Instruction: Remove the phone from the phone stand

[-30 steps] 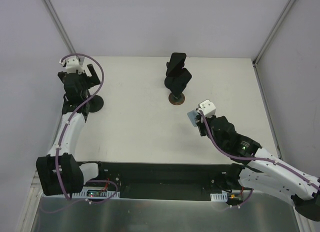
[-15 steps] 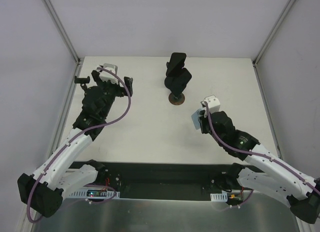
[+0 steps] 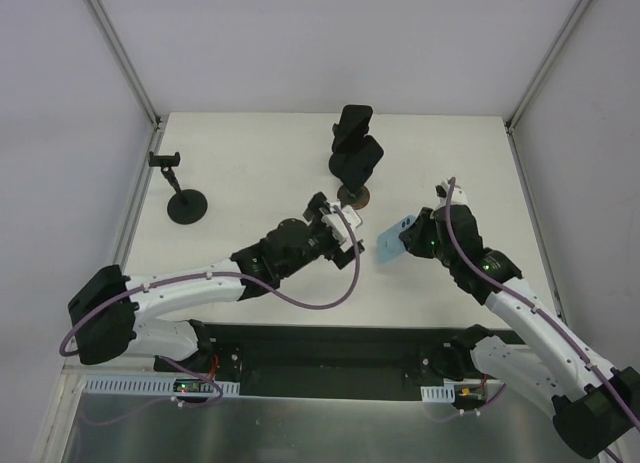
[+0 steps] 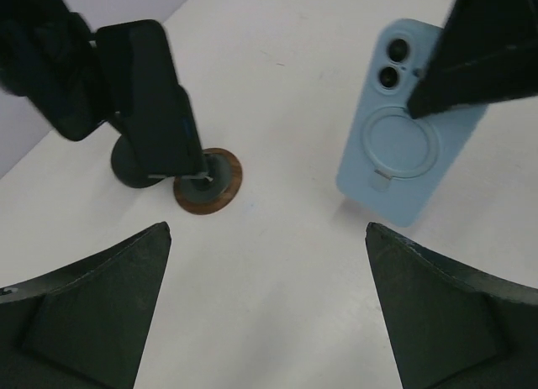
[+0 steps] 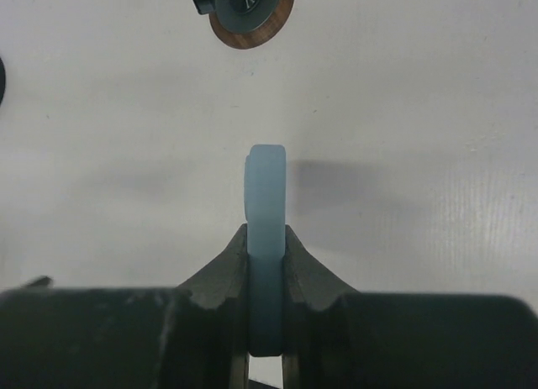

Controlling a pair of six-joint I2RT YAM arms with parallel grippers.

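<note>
The phone (image 3: 392, 241) is light blue with a ring on its back (image 4: 412, 145). It hangs above the table, and my right gripper (image 3: 410, 235) is shut on its upper part. In the right wrist view I see it edge-on (image 5: 266, 179), squeezed between both fingers of that gripper (image 5: 266, 231). My left gripper (image 3: 348, 231) stands wide open just left of the phone, its fingers (image 4: 267, 238) holding nothing. The small black phone stand (image 3: 185, 205) at the far left has an empty clamp.
One black stand sits at the back middle. It has a brown round base (image 4: 208, 181), which also shows in the right wrist view (image 5: 250, 11). Grey walls close in the table on three sides.
My left arm has swung from the small stand at the far left to the middle, beside the blue phone. The right gripper shifted slightly right with the phone still held.
</note>
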